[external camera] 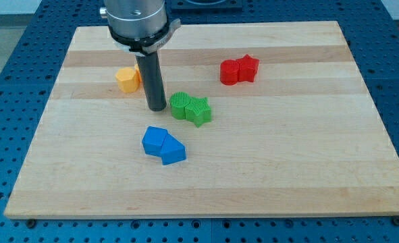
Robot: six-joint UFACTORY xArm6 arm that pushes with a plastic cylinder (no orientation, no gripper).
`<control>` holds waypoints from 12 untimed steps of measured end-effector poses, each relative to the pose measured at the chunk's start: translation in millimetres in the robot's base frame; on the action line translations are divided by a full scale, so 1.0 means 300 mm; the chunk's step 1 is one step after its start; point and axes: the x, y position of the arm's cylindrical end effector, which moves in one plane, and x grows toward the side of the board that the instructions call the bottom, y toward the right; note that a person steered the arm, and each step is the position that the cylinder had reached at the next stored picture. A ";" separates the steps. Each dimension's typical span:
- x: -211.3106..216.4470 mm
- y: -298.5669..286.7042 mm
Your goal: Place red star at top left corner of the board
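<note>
The red star lies on the wooden board at the upper right of centre, touching a red rounded block on its left. My tip rests on the board left of centre, far to the left of the red star. It stands just left of a green rounded block and just below-right of the orange block.
A green star touches the green rounded block on its right. Two blue blocks lie together below my tip. The board's top left corner lies left of the arm's grey housing.
</note>
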 end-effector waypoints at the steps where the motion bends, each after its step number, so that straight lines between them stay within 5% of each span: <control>1: -0.006 0.086; 3: -0.137 0.509; 5: -0.266 0.660; 12: -0.578 -0.137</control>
